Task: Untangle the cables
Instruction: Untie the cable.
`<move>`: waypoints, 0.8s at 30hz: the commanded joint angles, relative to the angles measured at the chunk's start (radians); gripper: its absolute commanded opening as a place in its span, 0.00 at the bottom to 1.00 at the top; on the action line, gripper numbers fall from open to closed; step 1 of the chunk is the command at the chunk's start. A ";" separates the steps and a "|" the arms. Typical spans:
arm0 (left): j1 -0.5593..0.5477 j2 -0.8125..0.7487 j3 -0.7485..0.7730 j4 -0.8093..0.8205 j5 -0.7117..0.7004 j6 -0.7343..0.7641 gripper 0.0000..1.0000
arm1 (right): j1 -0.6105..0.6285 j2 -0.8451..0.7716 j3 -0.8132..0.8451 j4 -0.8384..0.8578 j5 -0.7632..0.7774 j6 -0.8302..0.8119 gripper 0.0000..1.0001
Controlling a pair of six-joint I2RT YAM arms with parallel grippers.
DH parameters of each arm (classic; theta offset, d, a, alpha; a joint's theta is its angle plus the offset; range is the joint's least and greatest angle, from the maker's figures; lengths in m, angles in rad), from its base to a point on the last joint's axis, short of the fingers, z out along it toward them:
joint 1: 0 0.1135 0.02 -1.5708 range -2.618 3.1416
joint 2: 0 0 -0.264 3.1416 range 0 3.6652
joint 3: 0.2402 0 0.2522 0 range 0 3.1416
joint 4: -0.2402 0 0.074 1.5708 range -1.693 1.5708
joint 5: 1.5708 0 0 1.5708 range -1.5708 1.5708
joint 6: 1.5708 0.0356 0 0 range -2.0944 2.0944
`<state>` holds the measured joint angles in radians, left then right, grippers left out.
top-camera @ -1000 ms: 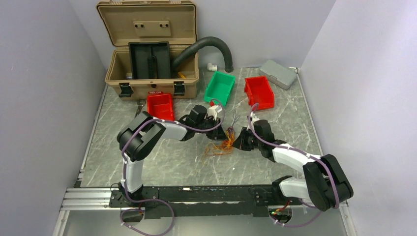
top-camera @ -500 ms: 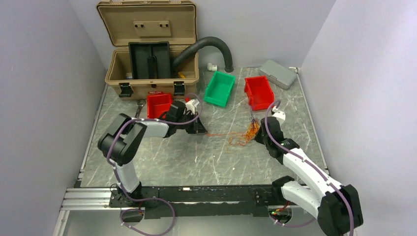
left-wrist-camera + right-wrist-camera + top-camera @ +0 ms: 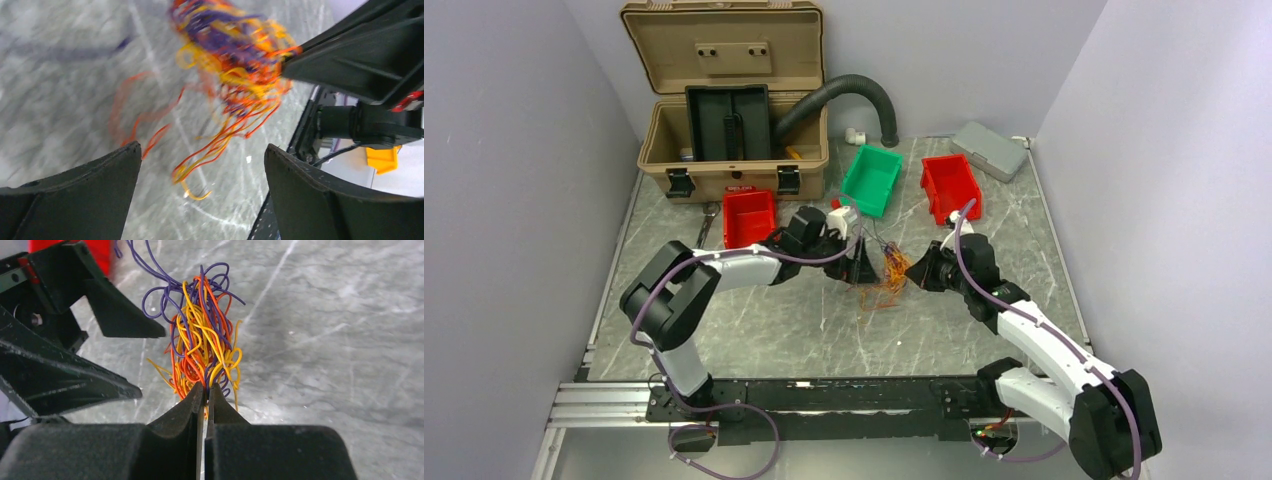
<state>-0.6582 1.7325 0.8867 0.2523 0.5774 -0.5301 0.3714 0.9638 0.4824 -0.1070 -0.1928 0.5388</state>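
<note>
Right wrist view showed the right gripper pinched tight on the cables, a bunched tangle of hair-thin orange, yellow, red and purple wires rising from between its closed fingertips. Loose purple loops stood out at the far end of the bunch.

From the top external view, the tangle sat on the near side of the green bin, toward the arm bases and well apart from it. The right gripper reached in from the right of that spot. The left gripper came in from the left, just beside the wires.

Left wrist view was blurred, but it showed the left gripper spread wide and gripping nothing, its two dark fingers well apart. The bunch hung beyond them at the right gripper's tip, with thin orange and yellow strands trailing down over the grey marble table.

Left of the green bin stood a red bin, and right of it another red bin.
</note>
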 commanded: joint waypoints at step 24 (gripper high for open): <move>0.034 0.101 0.057 -0.020 -0.089 -0.081 0.00 | -0.005 0.076 0.038 -0.201 0.494 0.238 0.00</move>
<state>-0.6945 1.9129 0.9855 0.3431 0.5838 -0.6876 0.3790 1.0237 0.4698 -0.1013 -0.0994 0.6308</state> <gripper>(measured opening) 0.023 0.057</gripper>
